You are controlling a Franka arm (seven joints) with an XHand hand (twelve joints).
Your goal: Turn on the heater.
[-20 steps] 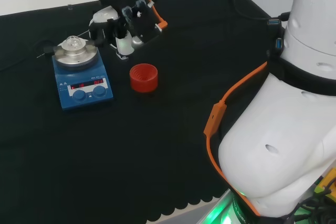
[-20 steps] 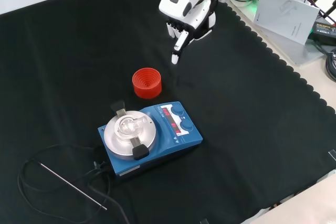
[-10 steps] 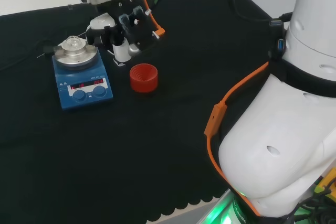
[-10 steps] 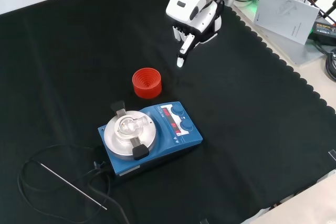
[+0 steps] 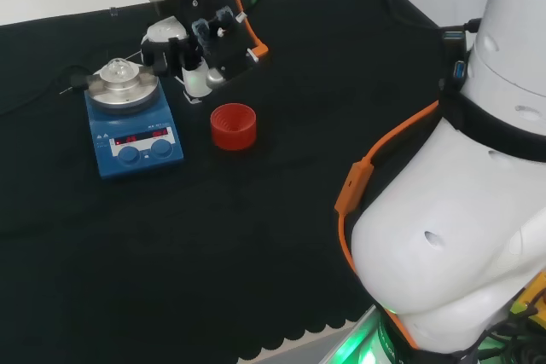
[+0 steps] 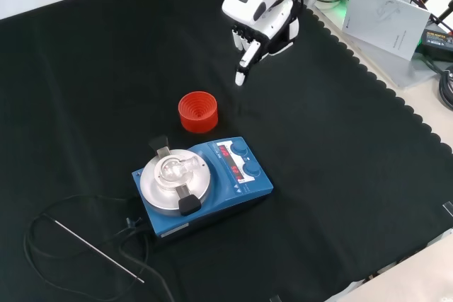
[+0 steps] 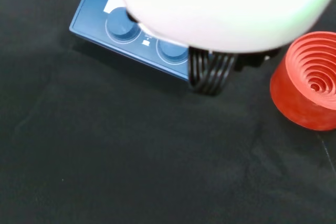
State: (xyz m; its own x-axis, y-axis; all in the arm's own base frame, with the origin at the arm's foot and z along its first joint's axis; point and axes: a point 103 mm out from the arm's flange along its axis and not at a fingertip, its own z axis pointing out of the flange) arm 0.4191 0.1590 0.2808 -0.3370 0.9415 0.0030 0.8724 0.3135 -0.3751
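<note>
Well apart: hand (image 6: 260, 30), heater (image 6: 241, 175) (untouched).

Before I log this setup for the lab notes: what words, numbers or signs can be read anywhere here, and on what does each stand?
None can be read.
Heater, front panel: two lit red number displays, too small to make out.
Heater, beside its blue knobs: small white marks, blurred.
White sheet at the bench edge in the front view: a faint grey sign, illegible.
Red ribbed stand: bears no text.

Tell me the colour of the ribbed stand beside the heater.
Red; the stand shows best in the front view, just above the blue heater.
</note>
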